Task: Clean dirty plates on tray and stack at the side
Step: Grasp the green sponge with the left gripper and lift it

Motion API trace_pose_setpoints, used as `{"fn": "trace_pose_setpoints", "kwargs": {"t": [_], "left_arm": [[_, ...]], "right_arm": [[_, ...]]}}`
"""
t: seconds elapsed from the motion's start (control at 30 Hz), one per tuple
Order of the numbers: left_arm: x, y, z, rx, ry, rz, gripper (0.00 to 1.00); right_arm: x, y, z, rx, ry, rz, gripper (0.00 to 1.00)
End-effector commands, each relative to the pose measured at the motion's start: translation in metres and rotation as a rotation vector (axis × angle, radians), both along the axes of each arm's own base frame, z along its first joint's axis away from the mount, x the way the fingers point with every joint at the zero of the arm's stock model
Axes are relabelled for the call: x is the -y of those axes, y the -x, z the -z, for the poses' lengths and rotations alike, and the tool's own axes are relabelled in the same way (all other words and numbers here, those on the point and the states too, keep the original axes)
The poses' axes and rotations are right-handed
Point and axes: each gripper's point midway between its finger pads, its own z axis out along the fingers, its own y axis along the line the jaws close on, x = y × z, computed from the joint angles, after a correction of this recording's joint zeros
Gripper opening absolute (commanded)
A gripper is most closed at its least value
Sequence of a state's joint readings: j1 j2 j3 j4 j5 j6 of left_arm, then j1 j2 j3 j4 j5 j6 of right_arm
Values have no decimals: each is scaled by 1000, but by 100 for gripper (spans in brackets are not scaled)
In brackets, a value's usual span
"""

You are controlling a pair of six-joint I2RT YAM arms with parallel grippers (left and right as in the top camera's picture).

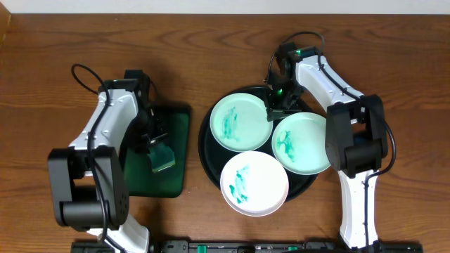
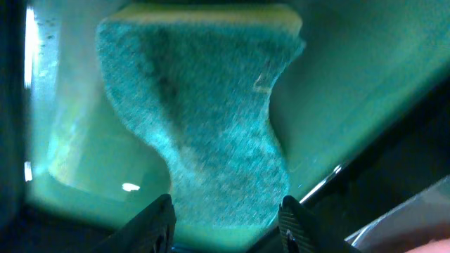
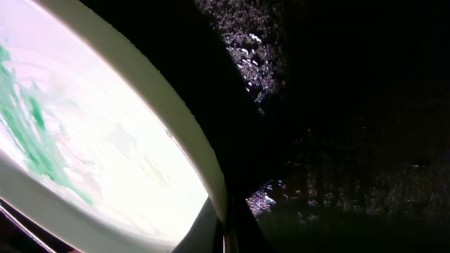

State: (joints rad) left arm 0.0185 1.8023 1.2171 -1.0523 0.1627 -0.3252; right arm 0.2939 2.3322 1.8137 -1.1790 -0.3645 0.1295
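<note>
Three white plates with teal smears lie on the round black tray (image 1: 206, 151): one at the back left (image 1: 235, 123), one on the right (image 1: 304, 144), one at the front (image 1: 254, 183). My right gripper (image 1: 274, 109) is shut on the right rim of the back-left plate. In the right wrist view that plate (image 3: 105, 140) fills the left side and its rim runs down into the closed right gripper (image 3: 228, 235). My left gripper (image 1: 156, 144) is over the green tray. There its fingers (image 2: 158, 218) are part open at a teal sponge (image 2: 204, 119).
The dark green rectangular tray (image 1: 176, 119) lies on the left of the wooden table, with the sponge (image 1: 164, 159) on it. The black tray's wet floor (image 3: 351, 140) shows right of the plate. Bare wood runs along the table's back edge (image 1: 211, 56).
</note>
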Motion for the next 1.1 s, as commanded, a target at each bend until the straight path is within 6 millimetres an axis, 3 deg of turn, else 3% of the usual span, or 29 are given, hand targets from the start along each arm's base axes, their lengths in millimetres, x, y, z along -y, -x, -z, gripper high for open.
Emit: {"fn": "trace_pose_setpoints", "kwargs": {"t": [0.0,0.07,0.23,0.53,0.77,0.97,1.07], "left_arm": [[4,1,4,-13,16,-98,54],[4,-2,5,-7,6,-148,63],[4,-9,13,20,-3,-239,68],[0,6,40,9,-19,-272,68],[0,4,41,26,-12,-233,60],[0,-5,33,63,-4,-186,79],[-1,-9,24,90,-2,-176,82]], "right_arm": [[20,6,15,-29,83,8,2],[21,6,15,-31,83,8,2],[21,9,15,-41,84,-3,2],[22,13,14,-52,85,-17,2],[22,13,14,-53,85,-17,2],[23,14,14,-56,86,-17,2],[23,14,14,-57,86,-17,2]]}}
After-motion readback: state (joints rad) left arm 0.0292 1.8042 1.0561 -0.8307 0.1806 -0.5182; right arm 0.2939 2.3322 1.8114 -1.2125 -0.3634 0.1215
